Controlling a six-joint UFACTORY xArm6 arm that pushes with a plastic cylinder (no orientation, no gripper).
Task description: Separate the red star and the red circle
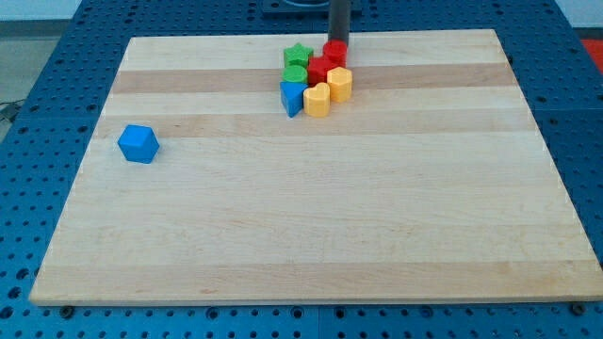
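Observation:
The red circle (335, 53) sits near the view's top centre of the wooden board, touching the red star (319, 69) just below and to its left. My tip (338, 41) is at the circle's top edge, against it. Both red blocks are part of a tight cluster of blocks. The rod rises out of the view's top.
In the cluster: a green star (299, 55), a green block (295, 74), a blue triangle (291, 98), a yellow block (317, 100) and a yellow hexagon (340, 84). A blue cube (138, 144) lies alone at the view's left. The board's (301, 226) top edge is close behind the cluster.

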